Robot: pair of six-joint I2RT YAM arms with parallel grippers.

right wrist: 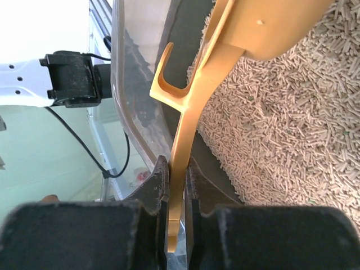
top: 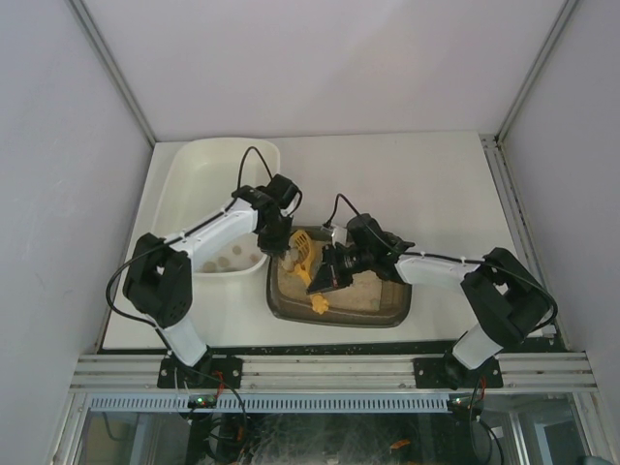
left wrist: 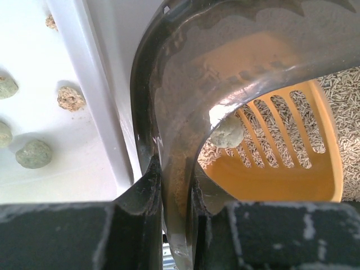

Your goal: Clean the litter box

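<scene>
The litter box (top: pixel 397 312) sits at the near edge of the table (top: pixel 426 184), about in its middle, just beside the white tub (top: pixel 194 174) that stands along the left edge. The left gripper (left wrist: pixel 175 181) is closed narrowly on the rim of the litter box at its far left corner. The right gripper (right wrist: pixel 176 174) is closed tight on the handle of the yellow scoop (right wrist: pixel 194 112). The slotted head of the scoop is over the litter and carries one grey-green lump (left wrist: pixel 228 132). Several other lumps (left wrist: pixel 34 153) lie in the tub.
</scene>
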